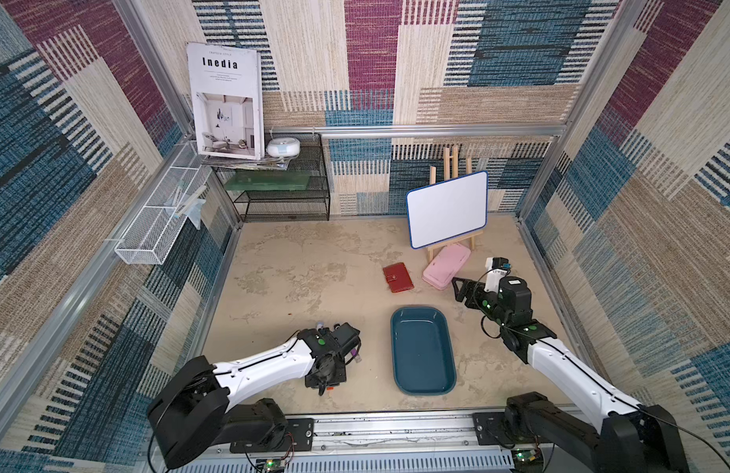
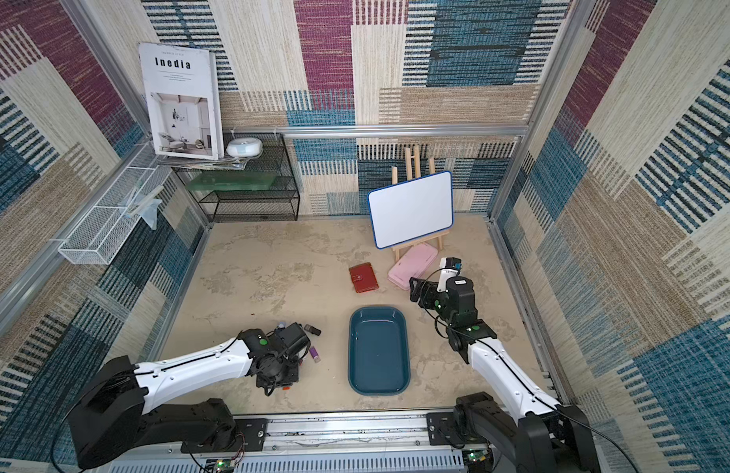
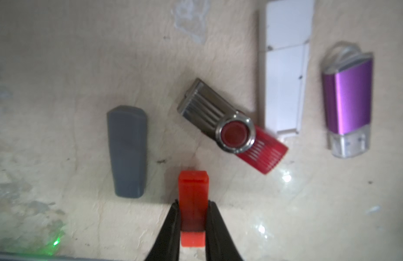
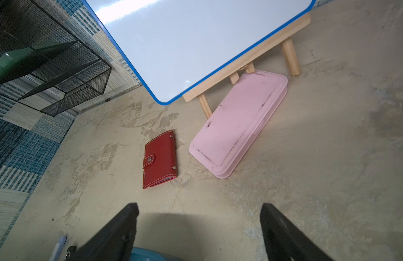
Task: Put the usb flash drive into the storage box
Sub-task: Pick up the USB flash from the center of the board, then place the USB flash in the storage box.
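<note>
In the left wrist view my left gripper is shut on an orange-red usb flash drive, its black fingers pressed on both long sides, close to the tabletop. Several other drives lie just beyond it: grey, red with a metal swivel, white and purple. The dark teal storage box lies empty to the right of the left wrist. My right gripper hovers open and empty beyond the box's far right corner.
A red wallet and a flat pink case lie behind the box. A whiteboard on a wooden easel stands at the back right. A black mesh shelf fills the back left corner; a white mesh basket hangs on the left wall.
</note>
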Controlling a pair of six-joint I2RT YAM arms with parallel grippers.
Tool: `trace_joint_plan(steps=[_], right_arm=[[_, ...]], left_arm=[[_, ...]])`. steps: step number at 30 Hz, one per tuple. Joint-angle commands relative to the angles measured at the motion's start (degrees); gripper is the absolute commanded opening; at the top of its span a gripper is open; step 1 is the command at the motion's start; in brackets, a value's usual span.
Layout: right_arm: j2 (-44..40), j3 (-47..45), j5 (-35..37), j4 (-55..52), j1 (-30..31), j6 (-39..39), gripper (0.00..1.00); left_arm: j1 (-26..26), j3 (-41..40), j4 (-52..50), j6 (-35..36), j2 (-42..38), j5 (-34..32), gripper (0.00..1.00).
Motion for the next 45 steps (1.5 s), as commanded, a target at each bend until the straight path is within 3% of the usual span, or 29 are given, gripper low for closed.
trace_joint_plan(steps=[1,6,10,17,26,32,45], right_arm=[[-0.4,0.5,0.6,-0.3,0.1,0.1,0.89],[-0.4,0.5,0.8,-0.3,0.1,0.2,0.89],[-0.6,0.4,1.4,-0.6,0.1,0.2,0.89],[-2.1,-0.1,5.5,-1.8,0.1,0.5,0.89],[-3.9,-0.5,9.4,-2.9,0.1,0.7,0.89],[-4.0,-0.7,9.4,-2.5,0.1,1.0,0.89],[-3.7,-0.6,9.0,-2.5,0.1,0.8,0.89]], left_arm=[[-0.7,0.3,-2.4,0.5,-4.9,1.6,0.00],[-2.0,3.0,-3.8,-0.3,-13.7,3.9,0.00],[-4.8,9.7,-3.4,-0.7,-13.9,3.5,0.00],[-12.8,28.2,2.8,-0.1,7.8,1.0,0.00],[-13.4,49.9,6.2,1.1,36.2,2.1,0.00],[-12.5,58.7,4.1,0.5,44.5,0.6,0.00],[-11.6,60.0,7.2,-1.2,51.1,2.8,0.05]])
